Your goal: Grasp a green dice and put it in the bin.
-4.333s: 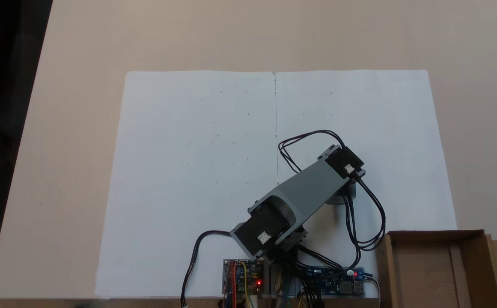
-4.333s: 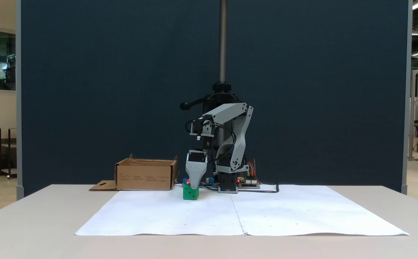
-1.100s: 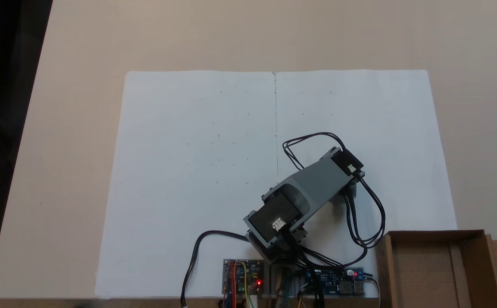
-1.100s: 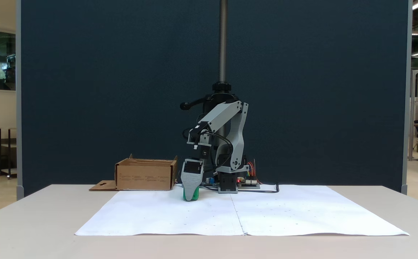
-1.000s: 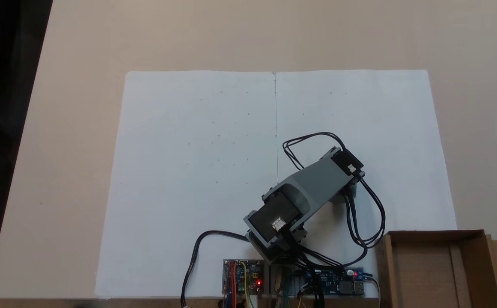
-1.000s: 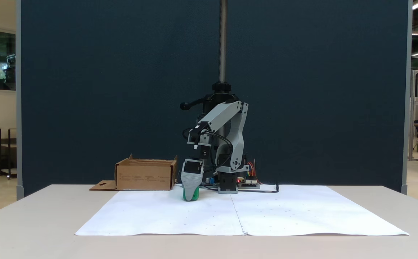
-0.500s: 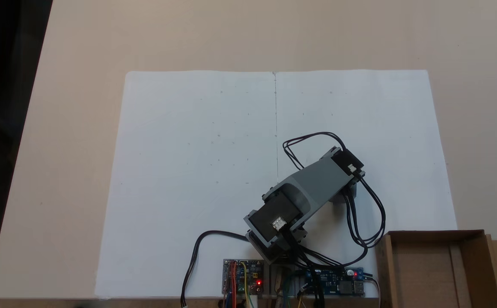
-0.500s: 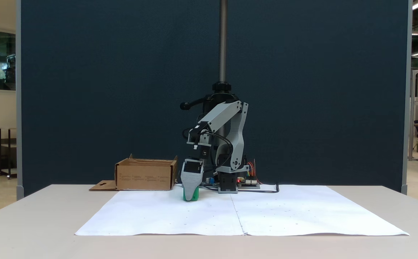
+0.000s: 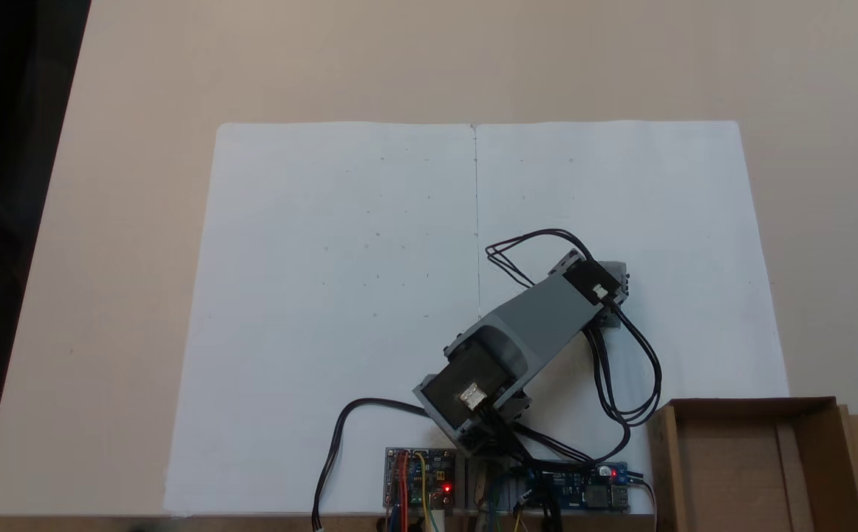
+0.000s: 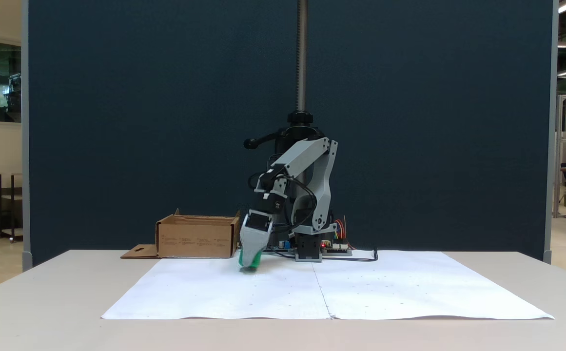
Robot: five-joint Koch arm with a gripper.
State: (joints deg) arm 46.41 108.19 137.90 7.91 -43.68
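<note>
Koch arm with its gripper wrapped around a green dice, beside a cardboard bin.

In the fixed view from the table's front, the brown cardboard bin (image 10: 197, 237) sits left of centre with its flat flap lying on the table (image 10: 44, 297) towards the left edge. Just right of it the gripper (image 10: 248, 263) hangs tilted, its grey jaw in front of the green dice (image 10: 254, 259), which peeks out at the jaw's edges; the jaws are clamped on the dice, held a little above the white paper sheet (image 10: 385, 287). Further right stands the arm's base with circuit boards (image 10: 335, 247). In the fixed view from above, the grey arm (image 9: 532, 325) lies diagonally at lower centre, hiding the dice, and the bin (image 9: 805, 421) fills the lower right corner.
</note>
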